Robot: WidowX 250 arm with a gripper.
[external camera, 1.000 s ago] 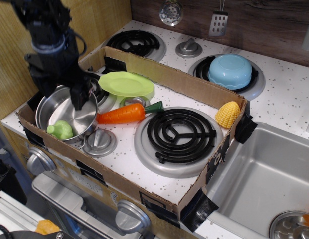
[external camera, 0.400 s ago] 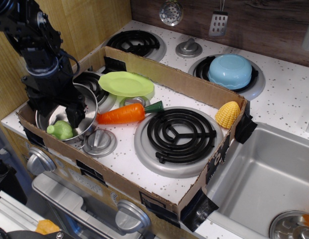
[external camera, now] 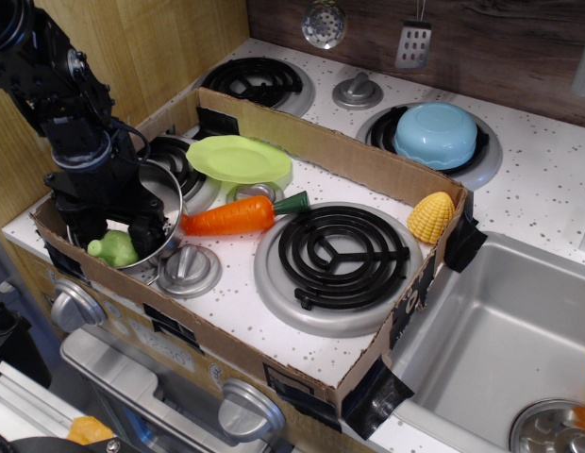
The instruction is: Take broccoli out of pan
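Observation:
The pale lime-green broccoli (external camera: 113, 248) lies in the front of the shiny steel pan (external camera: 167, 192) at the left end of the cardboard-walled stove area. My black gripper (external camera: 115, 232) is lowered into the pan, open, with one finger on each side of the broccoli and just above it. The fingers do not visibly clamp it. My arm hides most of the pan's inside.
An orange carrot (external camera: 228, 216) lies right of the pan. A light-green plate (external camera: 238, 158) sits behind it, yellow corn (external camera: 431, 217) at the box's right end. A cardboard wall (external camera: 330, 151) rings the area. A light-blue bowl (external camera: 437, 133) sits upturned on the rear burner, a sink (external camera: 500, 340) at right.
My gripper has moved left and down from above the pan's middle into the pan, and now straddles the broccoli. The broccoli and pan have not moved.

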